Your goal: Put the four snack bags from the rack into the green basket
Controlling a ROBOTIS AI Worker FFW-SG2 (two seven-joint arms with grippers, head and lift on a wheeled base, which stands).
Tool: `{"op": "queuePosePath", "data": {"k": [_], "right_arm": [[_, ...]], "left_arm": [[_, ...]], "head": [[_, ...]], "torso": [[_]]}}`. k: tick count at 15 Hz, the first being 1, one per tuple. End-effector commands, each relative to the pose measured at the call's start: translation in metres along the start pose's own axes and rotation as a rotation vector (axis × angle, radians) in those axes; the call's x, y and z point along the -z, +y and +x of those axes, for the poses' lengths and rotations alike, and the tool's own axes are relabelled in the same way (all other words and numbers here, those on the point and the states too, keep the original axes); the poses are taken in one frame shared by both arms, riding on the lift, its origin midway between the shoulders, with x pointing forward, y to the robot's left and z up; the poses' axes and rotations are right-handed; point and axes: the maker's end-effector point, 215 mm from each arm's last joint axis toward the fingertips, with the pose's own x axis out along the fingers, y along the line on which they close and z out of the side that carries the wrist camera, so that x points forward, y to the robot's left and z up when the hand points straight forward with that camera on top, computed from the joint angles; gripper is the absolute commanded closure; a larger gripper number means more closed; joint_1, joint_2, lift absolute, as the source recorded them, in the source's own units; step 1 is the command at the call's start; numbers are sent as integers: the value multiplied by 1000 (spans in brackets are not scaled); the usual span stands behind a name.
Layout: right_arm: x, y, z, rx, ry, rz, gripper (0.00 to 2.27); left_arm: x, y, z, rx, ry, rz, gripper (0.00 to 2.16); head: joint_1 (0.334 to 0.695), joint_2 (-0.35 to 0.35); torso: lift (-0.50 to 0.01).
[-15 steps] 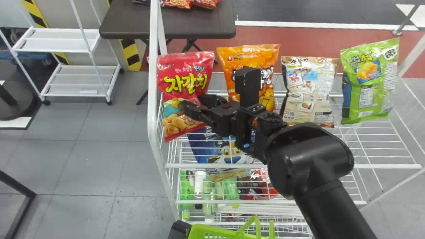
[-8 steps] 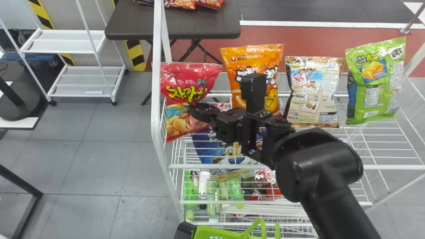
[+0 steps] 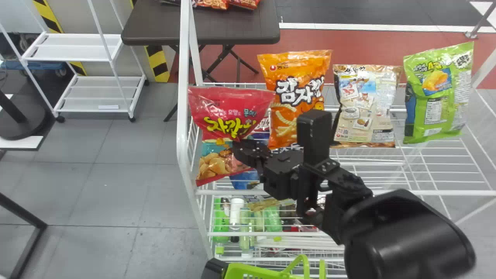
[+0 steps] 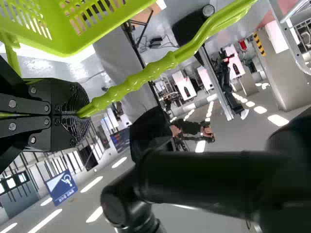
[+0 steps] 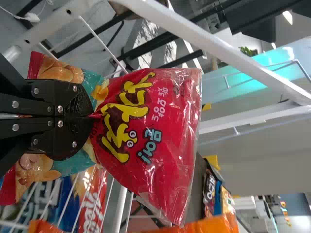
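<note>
My right gripper (image 3: 237, 145) is shut on the middle of the red snack bag (image 3: 232, 104), at the left end of the rack (image 3: 438, 155). In the right wrist view the gripper (image 5: 92, 116) pinches the red bag (image 5: 160, 116), creasing its front. The orange bag (image 3: 288, 73), the beige bag (image 3: 366, 104) and the green bag (image 3: 441, 93) stand in a row to its right. At the bottom edge are my left gripper (image 3: 215, 267) and the green basket (image 3: 252, 271). In the left wrist view my gripper (image 4: 82, 115) holds the handle of the basket (image 4: 77, 43).
The rack's white left post (image 3: 182, 116) rises close beside the red bag. Lower shelves hold bottles (image 3: 236, 221) and other packages. Behind stand a dark table (image 3: 232, 31) and a white cart (image 3: 89, 81).
My right gripper has drawn the red bag back toward the robot and slightly right, and the bag's top has dropped lower in view. The left gripper and basket are nearly unmoved.
</note>
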Motion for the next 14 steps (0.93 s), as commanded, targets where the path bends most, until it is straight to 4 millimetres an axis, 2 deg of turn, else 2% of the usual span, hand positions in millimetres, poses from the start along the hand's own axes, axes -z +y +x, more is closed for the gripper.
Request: {"op": "queuePosePath", "data": {"k": [1, 3, 4, 7, 10, 12, 13, 14], "right_arm": [[-13, -14, -45, 76, -59, -20, 1858], [-19, -30, -86, 128, -89, -14, 1858], [-16, -37, -103, 137, -87, 14, 1858], [1, -55, -154, 151, -56, 112, 1858], [30, -42, -185, 85, 73, 185, 1858], [58, -30, -218, 58, 202, 257, 1858], [62, -28, -231, 55, 219, 286, 1858], [50, -31, -244, 78, 174, 288, 1858]], "left_arm": [[-1, 1, 2, -1, 7, 4, 2064], [-2, 0, 2, -2, 10, 5, 2064], [-3, 1, 1, -4, 10, 4, 2064], [-5, 2, -2, -14, 6, -1, 2064], [-7, 2, -6, -26, -17, -4, 2064], [-14, -1, -9, -31, -29, 11, 2064], [-16, -3, -10, -35, -31, 17, 2064], [-19, -4, -11, -38, -34, 23, 2064]], "head": [[695, -82], [695, -143], [695, -217], [695, -330], [695, -350], [695, -350], [695, -350], [695, -350]], "torso": [[-6], [-6], [-6], [-6], [-6], [-6], [-6], [-6]]}}
